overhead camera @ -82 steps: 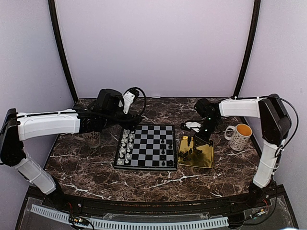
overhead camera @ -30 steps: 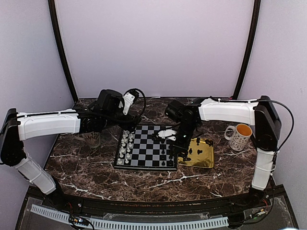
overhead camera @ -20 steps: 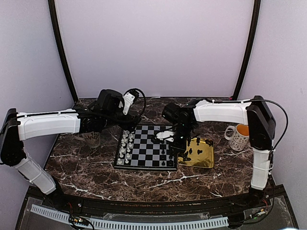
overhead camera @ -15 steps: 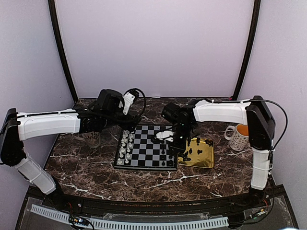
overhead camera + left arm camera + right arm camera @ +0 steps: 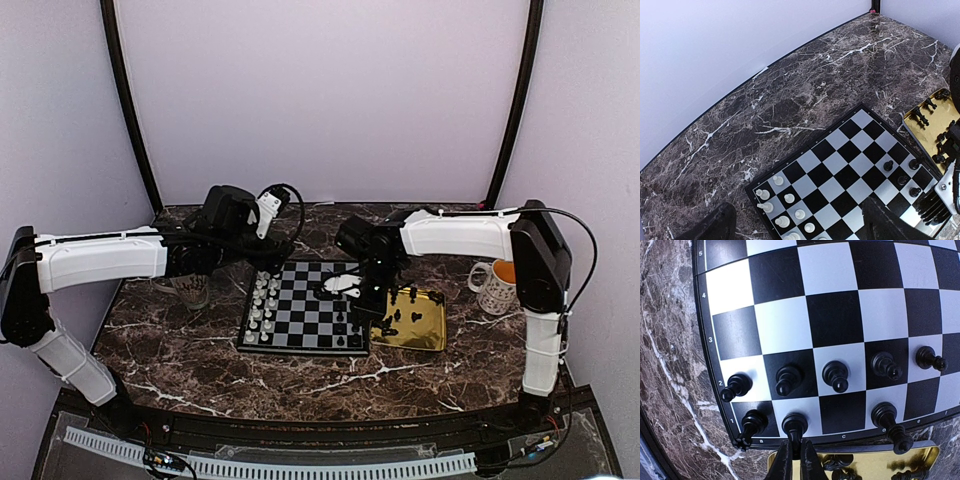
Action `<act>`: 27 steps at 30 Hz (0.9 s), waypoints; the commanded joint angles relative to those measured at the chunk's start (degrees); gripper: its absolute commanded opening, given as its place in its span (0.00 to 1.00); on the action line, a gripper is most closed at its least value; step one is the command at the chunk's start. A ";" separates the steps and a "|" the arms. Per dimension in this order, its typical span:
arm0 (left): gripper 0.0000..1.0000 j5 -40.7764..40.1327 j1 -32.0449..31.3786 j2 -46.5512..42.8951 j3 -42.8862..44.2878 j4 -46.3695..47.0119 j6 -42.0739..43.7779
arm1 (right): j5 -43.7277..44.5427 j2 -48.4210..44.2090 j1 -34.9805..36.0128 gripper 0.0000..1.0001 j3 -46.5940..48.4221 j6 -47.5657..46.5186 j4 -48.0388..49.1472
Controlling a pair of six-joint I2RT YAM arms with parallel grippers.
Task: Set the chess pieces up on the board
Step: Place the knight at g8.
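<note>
Right gripper [image 5: 794, 444] is down at the tray-side edge of the board [image 5: 835, 320], jaws pinched almost fully together on the head of a black piece [image 5: 794, 424]. That piece looks to be sitting on the second square from the corner in the edge row, though I can't tell for sure if its base is actually touching the square. Right beside it there's one in the corner square, another stands a couple of squares further along that row, and five more black pieces [image 5: 836, 376] line up in the next row in, all upright. The white pieces [image 5: 789, 198] are bunched in two rows on the opposite side of the board. The board itself lies flat in the middle of the marble table [image 5: 200, 360], and the gold tray [image 5: 428, 325] sits just beside its right edge with a bunch of spares [image 5: 921, 116] scattered on it. Left gripper [image 5: 797, 202] hangs above the far left corner of the board with its jaws spread wide, nothing between them. There's a mug [image 5: 497, 285] off to the right past the tray, well apart from the board, and a glass [image 5: 190, 290] under the left arm
</note>
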 commanded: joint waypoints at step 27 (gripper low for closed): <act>0.90 0.12 -0.08 -1.49 1.45 -0.72 0.73 | -1.80 2.18 0.79 0.05 3.04 0.82 -0.83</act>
